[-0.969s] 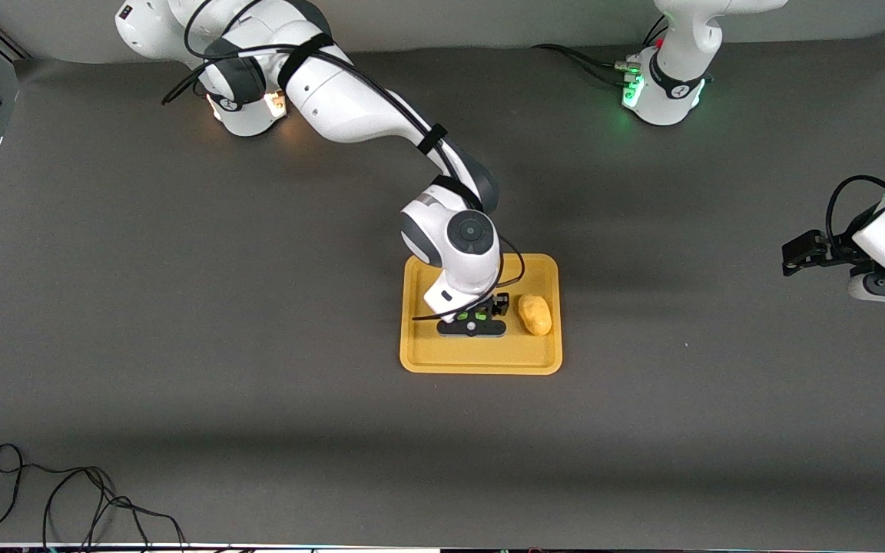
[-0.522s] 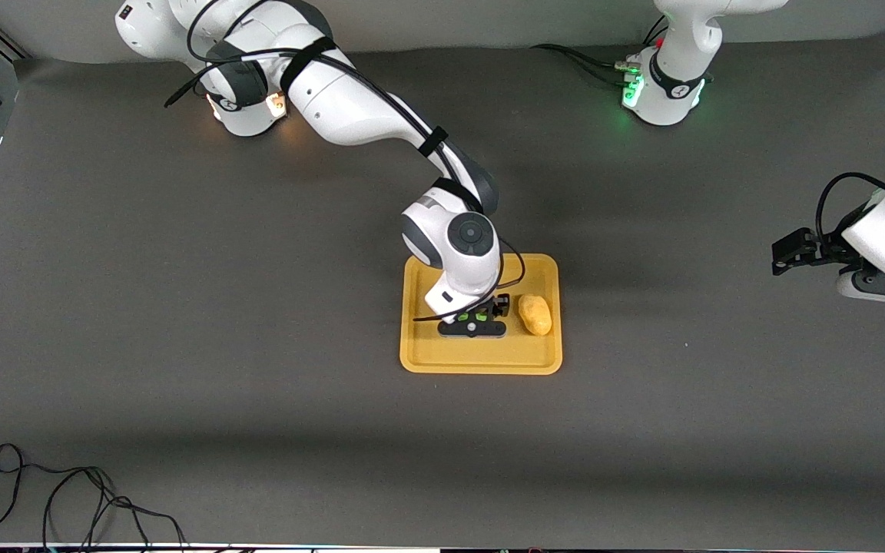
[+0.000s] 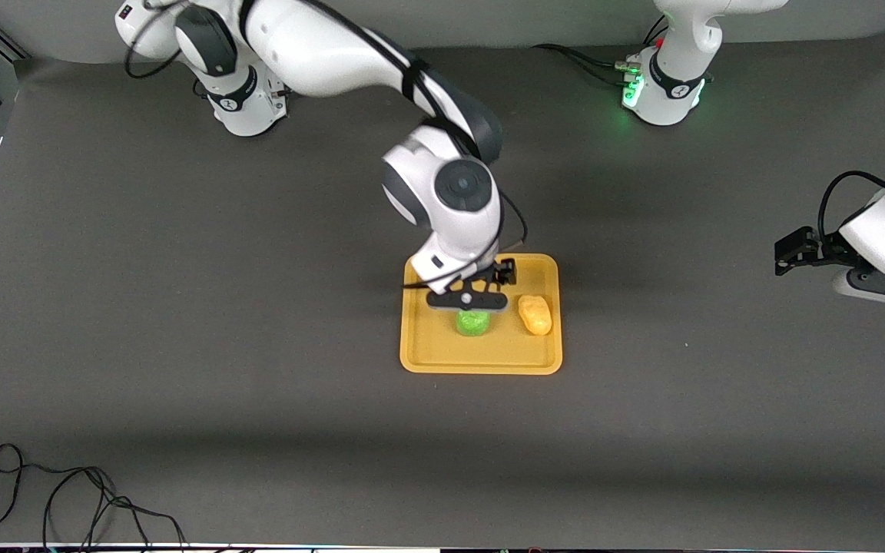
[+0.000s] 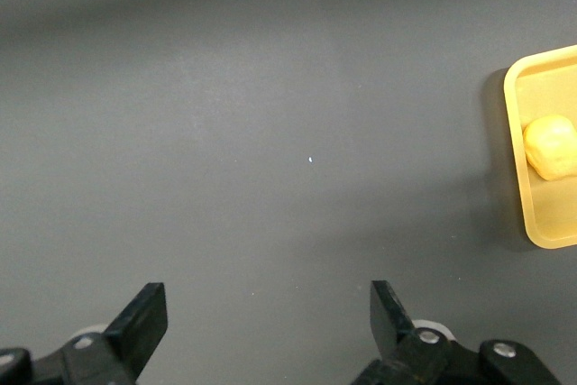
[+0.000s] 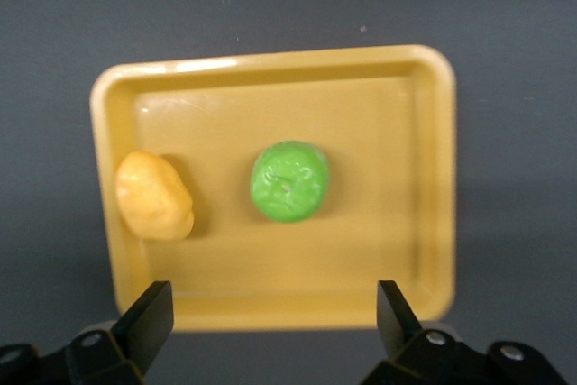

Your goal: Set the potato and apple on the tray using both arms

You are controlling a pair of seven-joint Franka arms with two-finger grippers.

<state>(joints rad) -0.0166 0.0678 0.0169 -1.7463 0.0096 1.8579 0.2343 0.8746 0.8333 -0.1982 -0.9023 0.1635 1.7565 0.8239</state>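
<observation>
The yellow-orange tray (image 3: pixel 431 357) lies mid-table. The green apple (image 3: pixel 472 322) rests in it, with the yellow potato (image 3: pixel 535 314) beside it toward the left arm's end. Both also show in the right wrist view, the apple (image 5: pixel 289 181) and the potato (image 5: pixel 154 196) on the tray (image 5: pixel 397 132). My right gripper (image 3: pixel 467 301) is open and empty, raised over the tray well above the apple. My left gripper (image 3: pixel 788 257) is open and empty, waiting over bare table at the left arm's end. The left wrist view shows a tray corner (image 4: pixel 518 132) with the potato (image 4: pixel 550 146).
A black cable (image 3: pixel 66 499) lies coiled on the mat at the near corner toward the right arm's end. The two arm bases (image 3: pixel 661 88) stand along the table's back edge. Dark mat surrounds the tray.
My right gripper has let go of the apple and risen above the tray; the apple now lies uncovered on it. The left arm has barely shifted.
</observation>
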